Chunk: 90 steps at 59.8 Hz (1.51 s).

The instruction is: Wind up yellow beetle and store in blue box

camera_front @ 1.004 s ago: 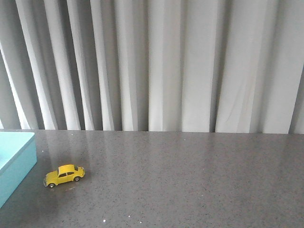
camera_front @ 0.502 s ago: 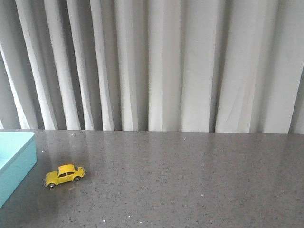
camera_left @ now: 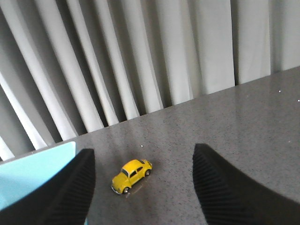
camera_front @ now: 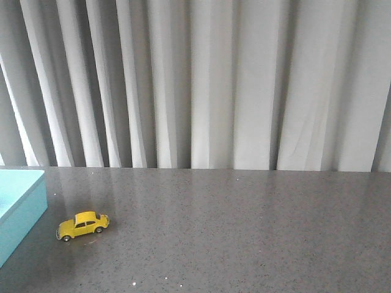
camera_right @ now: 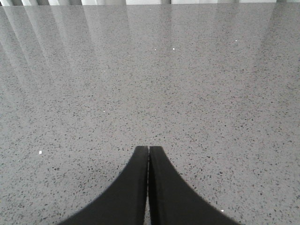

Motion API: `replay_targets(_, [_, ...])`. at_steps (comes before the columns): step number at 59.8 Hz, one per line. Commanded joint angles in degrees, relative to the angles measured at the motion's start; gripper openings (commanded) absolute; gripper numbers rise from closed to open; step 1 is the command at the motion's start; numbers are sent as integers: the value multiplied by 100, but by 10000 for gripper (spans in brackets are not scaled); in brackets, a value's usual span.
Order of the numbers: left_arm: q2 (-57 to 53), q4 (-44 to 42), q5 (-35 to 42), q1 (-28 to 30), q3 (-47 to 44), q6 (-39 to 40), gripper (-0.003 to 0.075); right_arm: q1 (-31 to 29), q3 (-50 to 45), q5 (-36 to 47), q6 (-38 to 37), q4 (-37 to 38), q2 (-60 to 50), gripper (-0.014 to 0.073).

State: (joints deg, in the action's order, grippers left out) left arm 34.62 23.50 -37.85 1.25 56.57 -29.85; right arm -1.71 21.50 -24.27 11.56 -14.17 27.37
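The yellow beetle (camera_front: 83,225) stands on its wheels on the grey table at the left, just right of the blue box (camera_front: 18,210), which is cut off by the frame's left edge. Neither arm shows in the front view. In the left wrist view the beetle (camera_left: 131,175) lies between and beyond the two black fingers, and the box (camera_left: 33,176) is beside it. My left gripper (camera_left: 143,161) is open and empty, held above the table. My right gripper (camera_right: 148,151) is shut and empty over bare table.
The speckled grey tabletop (camera_front: 244,226) stretches to the right of the beetle. A grey-white pleated curtain (camera_front: 214,85) hangs behind the table's far edge.
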Motion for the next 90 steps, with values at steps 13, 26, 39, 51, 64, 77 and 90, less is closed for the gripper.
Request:
replay_targets(13, [1821,108,-455,-82,1894,-753,450,-18,152,380,18,19,17,-7])
replay_targets(26, [2653,1448,-908,-59,2348,-2053,450,-18,152,380,18,19,17,-7])
replay_targets(39, [3384,1584,-674,273,2676,-2785,450,-18,152,380,18,19,17,-7])
replay_targets(51, [4313,813,-1119,267,3486,-2735,450,-18,152,380,18,19,17,-7])
replay_targets(64, [5624,569,-1417,267,4644,-2735,450,-18,152,380,18,19,17,-7])
replay_targets(77, [7018,226,-1576,256,5330,-2747,450,-18,152,380,18,19,17,-7])
replay_targets(90, [7774,-145,-1399,256,5374,-2840,450,-18,152,380,18,19,17,-7])
